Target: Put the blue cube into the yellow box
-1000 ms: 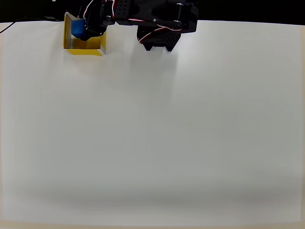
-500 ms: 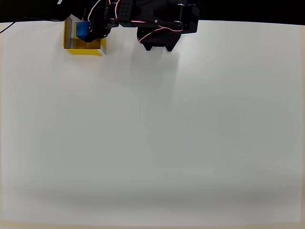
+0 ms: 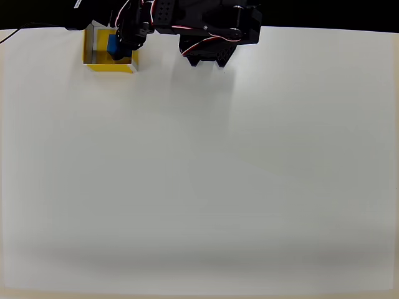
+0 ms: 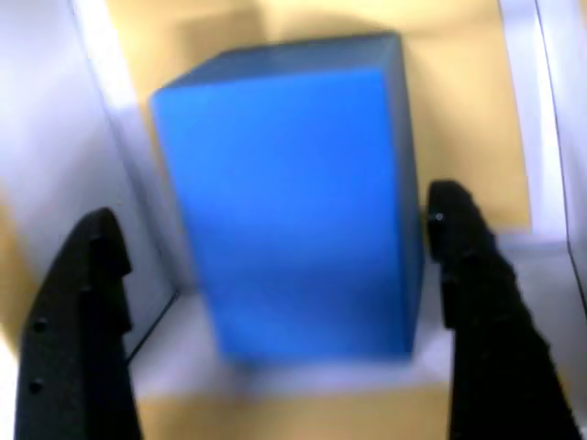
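Two black fingers [image 4: 83, 330] showing in the wrist view, spread apart, one on each side of the cube [image 4: 293, 192]. Left finger standing clear of the cube with a visible gap; right finger sitting just beside the cube's right edge, contact impossible to tell. Cube looking blurred and close, sitting inside the box [image 4: 459, 110], with yellow floor behind it and pale walls to either side.

In the overhead view, box [image 3: 93, 59] lying at the far left corner of the table [image 3: 199, 187]. Cube [image 3: 115, 45] resting inside the box, toward its right wall. Gripper [image 3: 128, 40] hanging over the right part of the box, partly covering the cube. Arm [image 3: 212, 31] stretching to the right of the box along the table's far edge, red and white wires running over it.
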